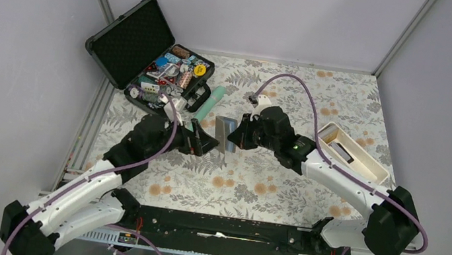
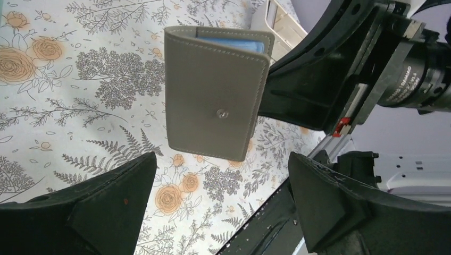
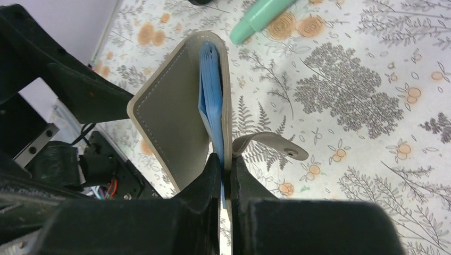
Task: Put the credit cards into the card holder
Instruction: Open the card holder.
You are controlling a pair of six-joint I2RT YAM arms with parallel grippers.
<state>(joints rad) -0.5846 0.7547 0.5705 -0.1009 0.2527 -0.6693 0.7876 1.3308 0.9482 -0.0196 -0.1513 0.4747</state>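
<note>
The grey-brown card holder [image 1: 225, 133] hangs on edge above the table centre, between my two grippers. My right gripper [image 3: 226, 172] is shut on one flap of the card holder [image 3: 170, 117], pinching it together with the blue plastic sleeves inside. Its snap strap [image 3: 276, 144] hangs loose. In the left wrist view the card holder [image 2: 213, 95] faces me with a blue sleeve edge [image 2: 228, 43] at its top. My left gripper [image 2: 220, 199] is open and empty, just short of the holder. No orange-yellow or dark card is in view.
An open black hard case [image 1: 147, 50] full of small items stands at the back left. A mint-green tube [image 1: 210, 101] lies beside it. A white oblong tray [image 1: 356, 156] holding a dark item sits at the right. The table carries a floral cloth.
</note>
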